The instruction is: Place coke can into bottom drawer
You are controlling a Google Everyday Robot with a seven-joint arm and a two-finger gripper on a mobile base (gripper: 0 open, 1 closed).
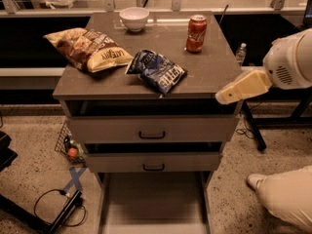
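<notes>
The coke can (196, 33) stands upright at the back right of the cabinet top (214, 72). The bottom drawer (153, 201) is pulled out at the foot of the cabinet, and its pale floor is bare. My gripper (228, 94) is the tan end of the arm that reaches in from the right. It hangs at the cabinet's front right corner, well above the top's edge. It is well in front of the can and to the can's right, and it holds nothing that I can see.
A white bowl (134, 18) sits at the back of the top. A brown-yellow chip bag (90, 50) and a blue chip bag (158, 71) lie on the top's left and middle. The two upper drawers (152, 130) stand slightly ajar. A water bottle (241, 52) is to the right of the cabinet, and cables (58, 204) lie on the floor at the left.
</notes>
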